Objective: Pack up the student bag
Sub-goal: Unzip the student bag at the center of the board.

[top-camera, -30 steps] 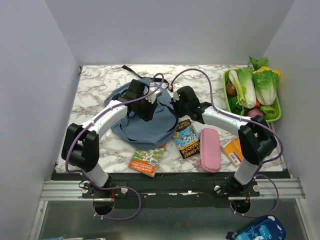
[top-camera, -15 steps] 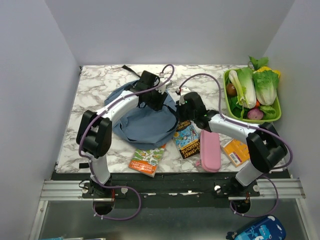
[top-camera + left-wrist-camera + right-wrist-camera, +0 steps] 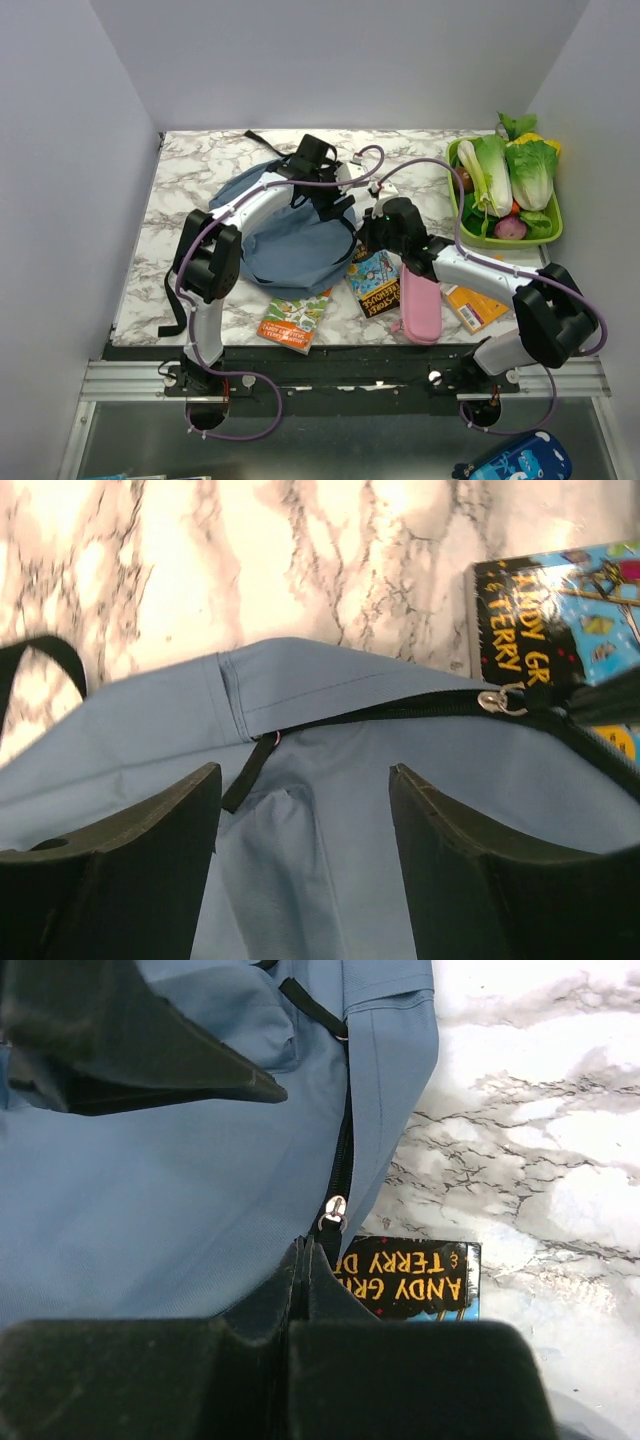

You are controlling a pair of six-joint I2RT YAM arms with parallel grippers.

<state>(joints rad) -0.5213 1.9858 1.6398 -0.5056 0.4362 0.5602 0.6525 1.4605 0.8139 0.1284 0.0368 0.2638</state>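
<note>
The dusty-blue student bag (image 3: 285,240) lies on the marble table, with a black strap (image 3: 178,305) trailing off the left edge. My left gripper (image 3: 335,203) is open and hovers over the bag's right side; in the left wrist view (image 3: 305,780) blue fabric (image 3: 330,870) and a black strap tab lie between its fingers. My right gripper (image 3: 368,238) is at the bag's right rim. In the right wrist view its jaws (image 3: 318,1248) are shut on the black pull tab just below the silver zipper slider (image 3: 333,1210). The slider also shows in the left wrist view (image 3: 500,700).
A blue Andy Griffiths book (image 3: 375,282) lies partly under the bag's right edge. A green-orange book (image 3: 296,320), a pink pencil case (image 3: 420,298) and an orange book (image 3: 468,302) lie near the front. A green tray (image 3: 553,232) of vegetables stands far right. A bright blue pouch (image 3: 520,460) lies below the table.
Both grippers have moved. The left one went from the bag's middle to its right side; the right one drew back toward the front right.
</note>
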